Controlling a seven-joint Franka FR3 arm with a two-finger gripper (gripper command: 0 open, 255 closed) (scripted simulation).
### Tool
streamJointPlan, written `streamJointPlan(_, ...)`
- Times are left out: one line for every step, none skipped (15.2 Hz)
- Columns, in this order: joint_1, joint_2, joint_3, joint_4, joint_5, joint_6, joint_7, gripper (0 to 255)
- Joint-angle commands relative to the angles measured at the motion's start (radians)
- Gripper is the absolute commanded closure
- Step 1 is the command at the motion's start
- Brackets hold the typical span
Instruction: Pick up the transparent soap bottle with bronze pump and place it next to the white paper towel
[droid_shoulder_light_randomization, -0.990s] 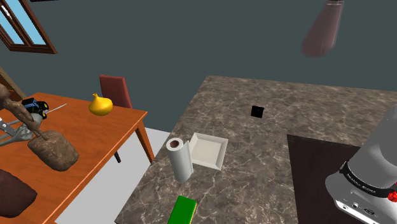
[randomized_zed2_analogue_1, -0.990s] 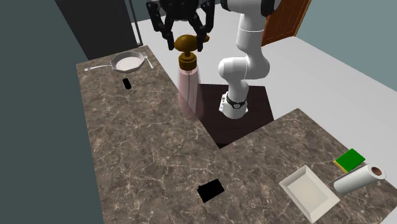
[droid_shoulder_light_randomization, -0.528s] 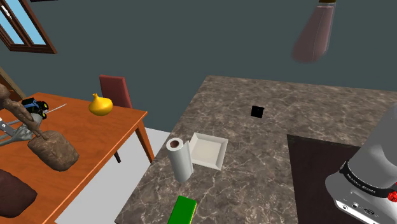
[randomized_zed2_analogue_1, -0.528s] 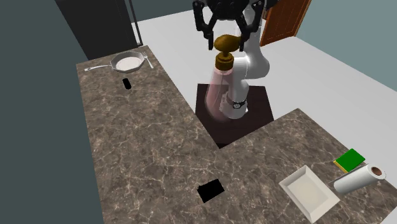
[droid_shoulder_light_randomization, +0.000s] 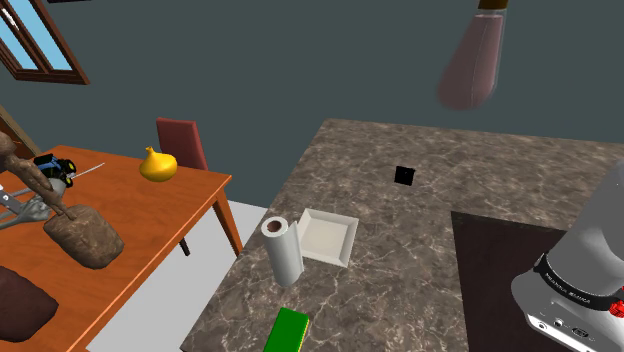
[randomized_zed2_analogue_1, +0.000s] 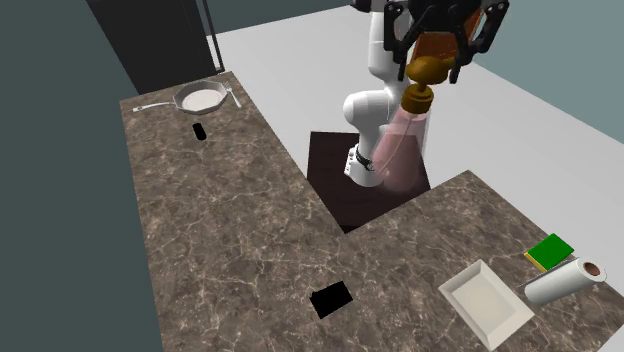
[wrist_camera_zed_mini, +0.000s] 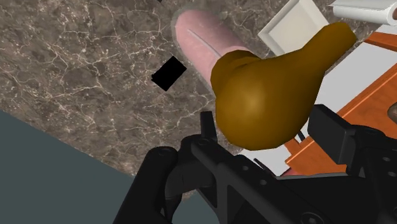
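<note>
The tool (randomized_zed2_analogue_1: 433, 72) is clenched on the bronze pump (randomized_zed2_analogue_1: 428, 70) of the soap bottle (randomized_zed2_analogue_1: 405, 150), one black finger on each side of the pump head. The bottle hangs in the air well above the tabletop (randomized_zed2_analogue_1: 220, 230). Its clear, pinkish body is tilted, with the base swung toward seven o'clock in the second exterior view, in front of the white arm (randomized_zed2_analogue_1: 372, 110). The arm rises from a dark stand (randomized_zed2_analogue_1: 335, 195).

In the wrist view the pump (wrist_camera_zed_mini: 267, 89) sits between the fingers of the tool (wrist_camera_zed_mini: 267, 130), and the bottle body (wrist_camera_zed_mini: 203, 38) reaches away toward the marbled tabletop (wrist_camera_zed_mini: 83, 63).

From the shoulder view the bottle (droid_shoulder_light_randomization: 470, 70) floats high over the far part of the tabletop (droid_shoulder_light_randomization: 400, 290), at about one o'clock from the white paper towel (droid_shoulder_light_randomization: 283, 250) and well apart from it. The towel is near the tabletop's edge, its brown core showing at the top. A shallow white tray (droid_shoulder_light_randomization: 327, 237) lies just beside it at two o'clock, and a green block (droid_shoulder_light_randomization: 290, 330) lies at six o'clock. A small black square (droid_shoulder_light_randomization: 404, 175) marks the stone farther back.

In the second exterior view the towel (randomized_zed2_analogue_1: 562, 282) is at about four o'clock from the bottle, with the tray (randomized_zed2_analogue_1: 487, 303) and green block (randomized_zed2_analogue_1: 550, 250) near it. A pan (randomized_zed2_analogue_1: 200, 97) rests at the tabletop's far corner, at ten o'clock.
</note>
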Motion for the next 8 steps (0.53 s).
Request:
streamJointPlan(0.009, -0.015, 0.043, -0.021, 0.009, 0.007, 0.057, 255)
streamJointPlan(0.015, -0.017, 0.064, -0.025, 0.015, 0.01, 0.085, 255)
streamJointPlan(0.02, -0.017, 0.084, -0.027, 0.021, 0.014, 0.112, 255)
streamJointPlan(0.025, -0.016, 0.105, -0.028, 0.028, 0.017, 0.139, 255)
streamJointPlan(0.031, -0.014, 0.125, -0.028, 0.034, 0.02, 0.166, 255)
streamJointPlan(0.036, -0.011, 0.145, -0.026, 0.04, 0.023, 0.193, 255)
streamJointPlan(0.042, -0.006, 0.165, -0.024, 0.046, 0.026, 0.22, 255)
streamJointPlan(0.048, 0.0, 0.186, -0.02, 0.051, 0.029, 0.247, 255)
